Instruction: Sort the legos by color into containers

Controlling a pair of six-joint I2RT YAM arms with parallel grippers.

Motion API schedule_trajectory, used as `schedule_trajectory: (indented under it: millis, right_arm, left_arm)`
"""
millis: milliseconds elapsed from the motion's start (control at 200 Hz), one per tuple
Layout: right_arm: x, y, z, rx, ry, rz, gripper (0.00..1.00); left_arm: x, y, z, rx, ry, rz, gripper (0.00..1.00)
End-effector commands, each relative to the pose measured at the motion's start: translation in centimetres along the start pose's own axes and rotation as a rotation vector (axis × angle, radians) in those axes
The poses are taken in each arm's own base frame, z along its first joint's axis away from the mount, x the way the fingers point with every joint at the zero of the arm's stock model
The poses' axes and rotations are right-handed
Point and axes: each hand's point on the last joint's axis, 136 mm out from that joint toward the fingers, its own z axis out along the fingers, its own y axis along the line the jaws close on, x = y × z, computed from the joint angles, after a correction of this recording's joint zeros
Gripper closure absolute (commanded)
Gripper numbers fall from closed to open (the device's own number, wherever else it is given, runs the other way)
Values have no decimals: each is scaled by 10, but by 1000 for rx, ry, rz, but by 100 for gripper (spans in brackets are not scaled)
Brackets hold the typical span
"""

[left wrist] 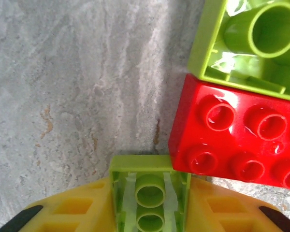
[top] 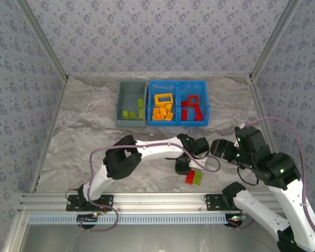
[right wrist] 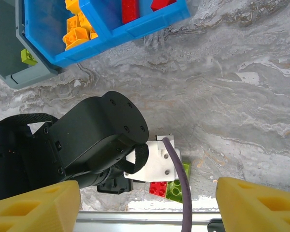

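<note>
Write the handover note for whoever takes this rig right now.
Left gripper: jaws closed on a small lime green plastic brick. Right gripper: open, empty.
Sorted: lime green bricks in the dark grey plastic bin, orange-yellow bricks in the left compartment of the bright blue plastic tray, red bricks in its right.
Left: bin the held brick, then the red studded brick and the larger lime green brick beside it.

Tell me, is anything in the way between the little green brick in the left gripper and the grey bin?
Nothing visible is. The little green brick sits between the left gripper's fingers, with a red brick right at its corner. From there to the grey bin, the top view shows bare table.
</note>
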Motion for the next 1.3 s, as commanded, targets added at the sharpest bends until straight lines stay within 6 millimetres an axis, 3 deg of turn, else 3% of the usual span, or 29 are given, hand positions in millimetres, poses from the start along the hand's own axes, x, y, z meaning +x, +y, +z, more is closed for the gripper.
schedule_trajectory:
  millis: [0,180,370,520,655,770,894,1009,1089,1164,1294]
  right_arm:
    - [2,-6,1,18,-2,21,24]
    - [0,-2,0,1,-9,-4,24]
    - [-13,21,-4,-94,-46,-73,25]
    - [-23,45,5,-164,-42,-133,27]
    - [-27,75,21,-250,-20,-210,27]
    - [-25,115,38,-313,-30,-338,27]
    - [-11,173,53,-382,-88,-513,27]
    - [3,227,66,-428,-196,-639,27]
    - [11,254,77,-429,-277,-694,26]
    - [16,269,85,-411,-313,-710,25]
    - [17,274,96,-376,-320,-697,26]
  left_arm:
    - [11,-3,8,25,49,-19,68]
    - [12,8,-20,-13,-33,-115,70]
    - [35,22,-78,-78,-167,-281,70]
    - [72,47,-121,-118,-267,-472,70]
    - [118,88,-155,-163,-334,-680,70]
    - [154,128,-175,-207,-365,-843,69]
    - [196,178,-182,-244,-373,-1047,69]
    - [223,220,-175,-252,-372,-1201,70]
    - [237,248,-169,-276,-364,-1288,70]
    - [249,270,-161,-299,-349,-1355,70]
    - [266,299,-143,-317,-313,-1453,71]
